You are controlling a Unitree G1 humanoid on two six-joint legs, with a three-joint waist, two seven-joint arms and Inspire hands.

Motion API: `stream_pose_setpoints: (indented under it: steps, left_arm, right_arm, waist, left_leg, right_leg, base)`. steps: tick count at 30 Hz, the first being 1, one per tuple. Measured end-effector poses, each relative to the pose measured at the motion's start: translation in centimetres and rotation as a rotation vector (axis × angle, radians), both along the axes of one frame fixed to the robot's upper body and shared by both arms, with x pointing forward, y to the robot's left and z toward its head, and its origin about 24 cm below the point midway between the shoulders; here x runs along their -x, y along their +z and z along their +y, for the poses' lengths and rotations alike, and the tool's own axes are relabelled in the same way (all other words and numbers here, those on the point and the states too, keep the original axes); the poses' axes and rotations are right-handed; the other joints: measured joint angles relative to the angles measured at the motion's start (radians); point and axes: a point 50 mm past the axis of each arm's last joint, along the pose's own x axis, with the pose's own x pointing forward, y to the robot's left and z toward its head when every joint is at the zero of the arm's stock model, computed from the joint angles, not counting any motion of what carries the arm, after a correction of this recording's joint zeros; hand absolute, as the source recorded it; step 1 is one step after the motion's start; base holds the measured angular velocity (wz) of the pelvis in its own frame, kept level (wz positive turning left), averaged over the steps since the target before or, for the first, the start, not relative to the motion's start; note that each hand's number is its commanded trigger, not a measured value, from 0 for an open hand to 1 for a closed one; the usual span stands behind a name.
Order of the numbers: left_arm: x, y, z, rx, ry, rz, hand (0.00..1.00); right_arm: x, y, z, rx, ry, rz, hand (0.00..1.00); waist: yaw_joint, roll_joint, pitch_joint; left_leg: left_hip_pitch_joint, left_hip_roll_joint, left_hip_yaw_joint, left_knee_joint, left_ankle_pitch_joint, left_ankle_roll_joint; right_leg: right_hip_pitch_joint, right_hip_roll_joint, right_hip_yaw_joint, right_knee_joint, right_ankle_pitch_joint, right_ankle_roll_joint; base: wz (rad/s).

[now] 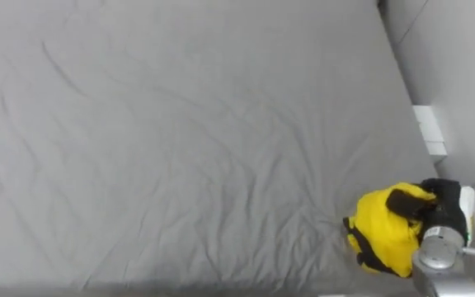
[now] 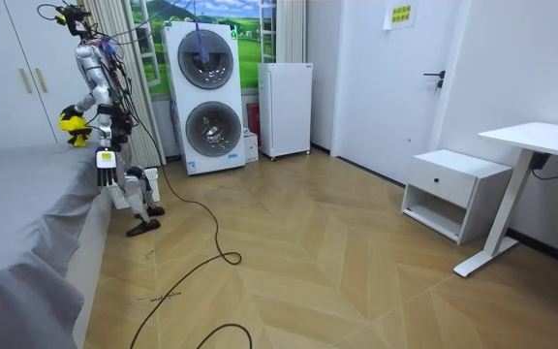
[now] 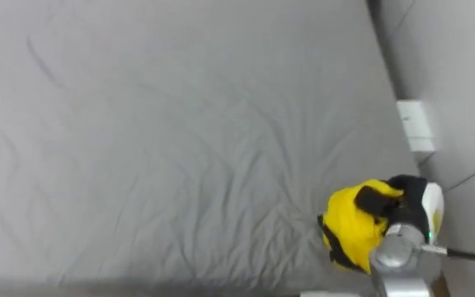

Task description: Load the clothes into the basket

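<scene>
1. Across nearly the whole eye view: bed [image 1: 180,140], grey sheet, fine creases running toward lower right. In the room view it fills the left edge.
2. Room view, upper left: robot stands close against the bed's side, facing it.
3. Room view, top centre-left, just behind the robot: two stacked washers [image 2: 206,97], round doors facing the room.
4. Right of the washers, against the back wall: white fridge [image 2: 285,109], door closed.
5. Room view, right of centre: low white cabinet [image 2: 453,189] with one drawer, on the wood floor.
6. Eye view, lower right corner: yellow garment [image 1: 382,227], bunched into a ball with dark trim, at the bed's edge. It is lifted off the sheet.
7. Right hand [image 1: 442,202], just right of the garment: dark fingers [image 1: 404,200] curled over the cloth, grasping it.
8. Left hand [image 2: 106,161], room view, hanging low by the robot's side near the bed's edge, well below the garment; too small, so cannot tell how its fingers sit.
</scene>
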Motion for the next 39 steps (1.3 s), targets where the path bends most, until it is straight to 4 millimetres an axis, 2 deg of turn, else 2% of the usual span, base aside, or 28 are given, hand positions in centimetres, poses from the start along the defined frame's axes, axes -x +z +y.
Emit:
stream_pose_setpoints:
  steps: [2,7,10,14,17,21,23,27,31,34,36,39]
  left_arm:
    - [0.2,0.0,0.1,-0.004,-0.011,0.005,0.0]
    - [1.0,0.2,0.5,-0.006,-0.009,0.019,0.0]
    - [0.7,0.2,0.5,-0.002,-0.024,0.008,0.0]
    - [1.0,0.2,0.5,0.005,-0.029,0.017,0.0]
    - [0.8,0.2,0.6,0.004,-0.018,0.01,0.0]
    - [0.4,0.2,0.5,0.002,-0.035,0.01,0.0]
    - [0.0,0.3,0.5,-0.005,-0.052,0.01,0.0]
    - [-0.9,0.2,0.4,0.004,-0.059,0.019,0.0]
    - [-2.9,0.2,-0.2,0.012,-0.116,0.015,0.0]
    - [-4.3,0.3,-0.7,0.012,-0.173,0.01,0.0]
    - [-5.2,0.4,-0.8,0.011,-0.191,-0.004,0.0]
    - [-6.7,0.8,-1.1,0.01,-0.214,-0.04,0.0]
  right_arm:
    - [0.6,0.0,-0.7,0.0,-0.031,0.002,1.0]
    - [1.7,1.1,-2.7,0.022,-0.105,-0.04,1.0]
    - [2.4,1.1,-3.2,0.025,-0.129,-0.042,1.0]
    - [3.0,0.9,-3.5,0.027,-0.146,-0.031,1.0]
    - [3.8,0.5,-4.0,0.021,-0.185,-0.012,1.0]
    - [5.3,-1.3,-4.4,-0.001,-0.226,0.083,1.0]
    - [5.3,-1.9,-4.5,-0.023,-0.247,0.114,1.0]
    - [4.3,-2.1,-4.8,-0.062,-0.31,0.123,1.0]
    - [2.4,-1.6,-4.8,-0.109,-0.362,0.109,1.0]
    - [1.6,-1.5,-5.0,-0.136,-0.412,0.11,1.0]
    - [1.0,-1.2,-4.9,-0.15,-0.441,0.098,1.0]
    - [-0.2,-0.5,-4.9,-0.154,-0.46,0.081,1.0]
  waist:
    - [-0.025,0.006,-0.0021]
    - [-0.055,0.023,-0.0086]
    - [-0.062,0.026,-0.0069]
    - [-0.081,0.029,-0.0057]
    - [-0.083,0.033,-0.0042]
    - [-0.09,0.039,-0.0081]
    - [-0.088,0.043,-0.0104]
    - [-0.091,0.065,-0.009]
    - [-0.098,0.09,0.0039]
    - [-0.086,0.107,0.0123]
    - [-0.073,0.111,0.0131]
    - [-0.071,0.124,0.0214]
  left_leg:
    - [0.016,0.002,0.01,-0.001,-0.008,0.001]
    - [0.076,0.004,0.055,-0.03,-0.011,0.001]
    - [0.093,0.009,0.078,-0.032,-0.018,-0.002]
    - [0.097,0.01,0.08,-0.033,-0.021,-0.003]
    - [0.092,0.011,0.081,-0.033,-0.025,-0.003]
    - [0.063,0.012,0.09,-0.031,-0.025,-0.003]
    - [0.034,0.014,0.1,-0.026,-0.025,-0.002]
    - [-0.04,0.019,0.124,-0.011,-0.022,0.002]
    - [-0.13,0.021,0.13,0.011,-0.016,0.011]
    - [-0.197,0.022,0.133,0.04,-0.015,0.013]
    - [-0.245,0.022,0.135,0.055,-0.014,0.015]
    - [-0.326,0.02,0.133,0.077,-0.008,0.024]
  right_leg:
    - [0.011,0.002,0.009,0.001,0.0,0.001]
    - [0.033,0.008,0.063,0.004,0.002,0.004]
    - [0.039,0.017,0.088,0.004,0.002,0.005]
    - [0.035,0.025,0.115,0.004,0.003,0.006]
    - [0.023,0.029,0.134,0.003,0.006,0.007]
    - [-0.008,0.03,0.135,0.007,0.012,0.009]
    - [-0.044,0.03,0.138,0.025,0.015,0.008]
    - [-0.129,0.032,0.159,0.054,0.026,0.008]
    - [-0.227,0.031,0.165,0.087,0.035,0.007]
    - [-0.301,0.027,0.167,0.12,0.035,0.007]
    - [-0.362,0.018,0.165,0.146,0.035,0.006]
    - [-0.45,0.015,0.168,0.182,0.038,0.005]
  base:
    - [-0.22]
    - [-0.3]
    - [-0.27]
    - [-0.18]
    - [-0.17]
    - [-0.03]
    - [-0.15]
    - [-0.17]
    - [-0.06]
    - [-0.03]
    - [-0.17]
    - [-0.04]
